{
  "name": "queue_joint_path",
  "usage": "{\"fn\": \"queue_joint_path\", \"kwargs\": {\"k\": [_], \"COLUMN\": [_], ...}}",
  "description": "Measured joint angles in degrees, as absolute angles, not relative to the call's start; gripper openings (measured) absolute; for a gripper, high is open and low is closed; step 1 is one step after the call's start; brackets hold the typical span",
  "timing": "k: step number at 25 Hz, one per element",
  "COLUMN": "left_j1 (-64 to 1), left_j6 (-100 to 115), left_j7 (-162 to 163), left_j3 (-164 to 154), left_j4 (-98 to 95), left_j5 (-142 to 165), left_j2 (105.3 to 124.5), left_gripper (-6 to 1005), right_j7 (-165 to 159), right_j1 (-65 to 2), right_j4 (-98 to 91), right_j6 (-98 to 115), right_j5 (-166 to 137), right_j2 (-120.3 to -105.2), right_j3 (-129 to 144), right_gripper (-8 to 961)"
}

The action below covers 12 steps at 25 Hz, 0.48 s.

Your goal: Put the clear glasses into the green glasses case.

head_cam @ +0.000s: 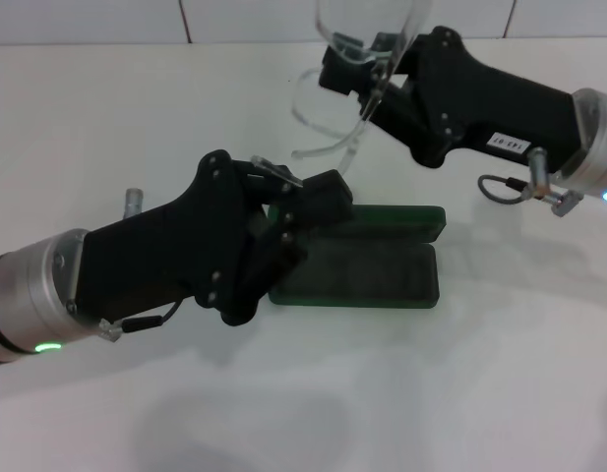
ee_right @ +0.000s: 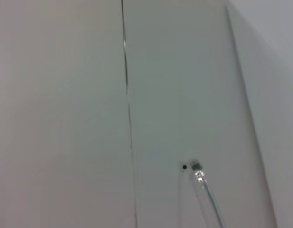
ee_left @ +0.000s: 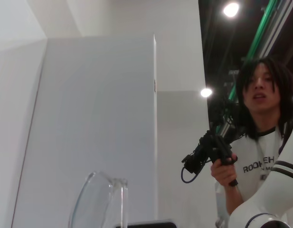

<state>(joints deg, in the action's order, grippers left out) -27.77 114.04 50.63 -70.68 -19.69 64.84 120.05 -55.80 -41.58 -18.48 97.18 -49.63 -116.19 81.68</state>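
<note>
My right gripper (head_cam: 365, 77) is shut on the clear glasses (head_cam: 354, 39) and holds them in the air above the far side of the table. Their thin clear arms (head_cam: 328, 147) hang down toward the case. One lens edge (ee_left: 96, 202) shows in the left wrist view and an arm tip (ee_right: 202, 183) in the right wrist view. The green glasses case (head_cam: 382, 265) lies open on the white table, lid (head_cam: 401, 221) folded back. My left gripper (head_cam: 301, 226) hovers over the case's left end, jaws nearly shut, gripping a thin clear rod.
A white table (head_cam: 431, 393) spreads in front of the case, with a tiled wall (head_cam: 106, 20) behind it. A small grey knob is fixed to my left arm. A person (ee_left: 260, 142) holding a black handle stands past the table.
</note>
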Motion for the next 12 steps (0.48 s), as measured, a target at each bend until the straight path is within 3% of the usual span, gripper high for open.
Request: {"fn": "queue_joint_path", "kwargs": {"k": [12], "left_j1": [-27.7], "left_j6": [114.0], "left_j7": [50.5], "left_j3": [-70.7], "left_j4": [-18.9], "left_j5": [64.4], "left_j2": [119.97], "left_gripper": [51], "right_j7": [-56.0], "right_j1": [-43.6], "right_j4": [-18.7], "right_j6": [94.9], "right_j5": [-50.0], "right_j2": [-116.20], "right_j3": [87.4], "right_gripper": [117]}}
